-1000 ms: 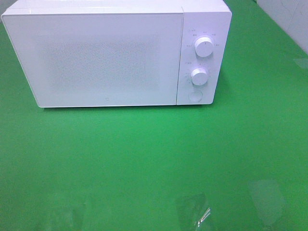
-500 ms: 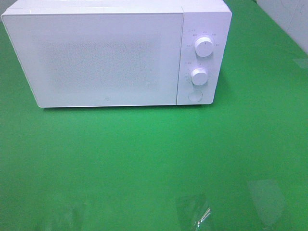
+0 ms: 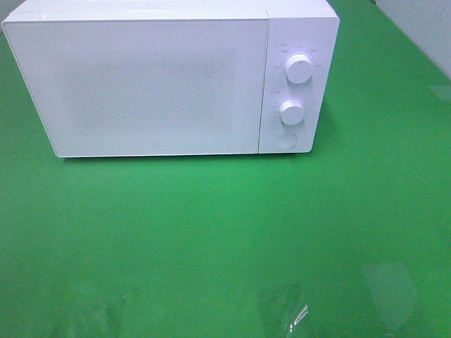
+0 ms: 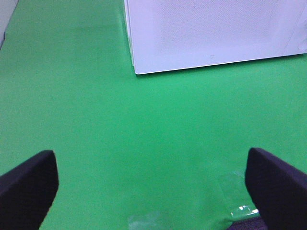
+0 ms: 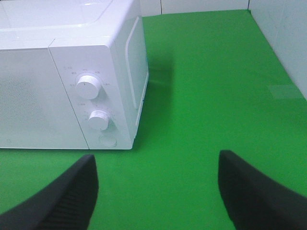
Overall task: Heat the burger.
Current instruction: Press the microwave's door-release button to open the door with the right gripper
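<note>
My left gripper (image 4: 149, 160) has its fingers (image 4: 29, 191) spread wide, with nothing between them. My right gripper (image 5: 157, 163) is spread wide too and holds nothing. Under both is the green table (image 3: 211, 232). Past my fingers stands the white microwave (image 3: 141, 84), its door shut. I cannot see the burger anywhere, so I cannot tell where it lies from my fingers.

I can't see inside the shut microwave (image 3: 155, 84); its dial (image 3: 299, 68) markings are unreadably small; left gripper (image 4: 149, 160) and right gripper (image 5: 157, 160) jaws are cropped
</note>
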